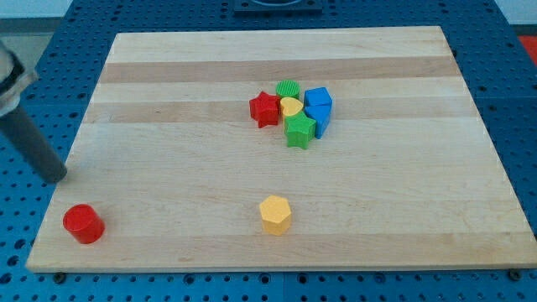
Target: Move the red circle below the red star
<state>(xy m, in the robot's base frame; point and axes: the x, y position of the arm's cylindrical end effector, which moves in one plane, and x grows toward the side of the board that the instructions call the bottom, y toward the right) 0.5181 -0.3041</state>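
Red circle [83, 223]: lower left of the frame, on the counter [185, 168].
Red star [264, 109]: upper centre.
Tip [59, 176]: just above the circle.
Claw: none fitted.

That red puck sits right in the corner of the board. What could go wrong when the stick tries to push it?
The red circle lies near the board's lower left edge, so a skewed push from my tip might slide it off. On its way to the red star, it may knock the yellow hexagon or jostle the packed cluster.

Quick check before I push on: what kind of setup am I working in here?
Probably a robotics lab bench: a wooden board lies on a blue perforated table, with small coloured blocks such as the red circle and red star. My tip sits above the circle.
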